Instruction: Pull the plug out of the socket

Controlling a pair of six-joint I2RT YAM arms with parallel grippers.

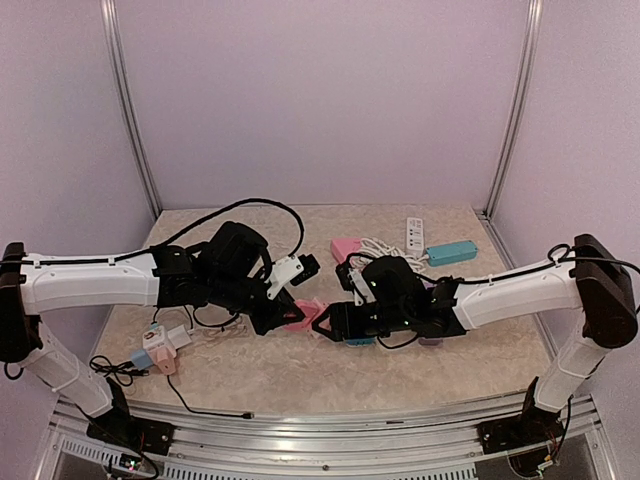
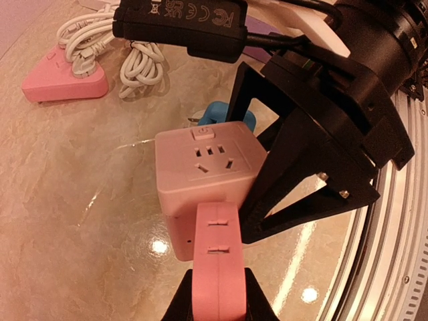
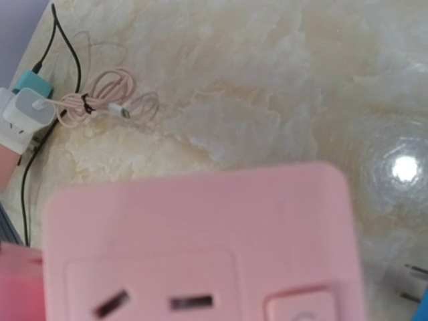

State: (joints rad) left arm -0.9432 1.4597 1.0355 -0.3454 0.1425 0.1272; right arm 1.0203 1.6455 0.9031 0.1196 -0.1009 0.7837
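Pink plug (image 2: 217, 267) is seated in the near face of the pink cube socket (image 2: 200, 167), which is held up off the table (image 2: 80, 221) between the two arms. The left gripper (image 1: 288, 318) is clamped narrow on the plug body, its fingers on either flank. The right gripper (image 1: 326, 322) stands at medium width, and its black fingers straddle the cube's right side; we read this as a bracing grip on the cube, though pad contact is not clearly shown. We judge the step in hand to be the pull itself. To do it well we would draw the left hand straight back along the prong axis, without twisting or lifting, while the right hand pins the cube against the pull. If the cube slides, we would firm the brace before pulling harder. A blue plug (image 2: 227, 115) lies just behind the cube with its prongs bare, so apparently not inserted. Containers: none in view. A pink triangular strip (image 2: 63, 80) and a white cable coil (image 2: 127, 60) lie loose on the table farther back.
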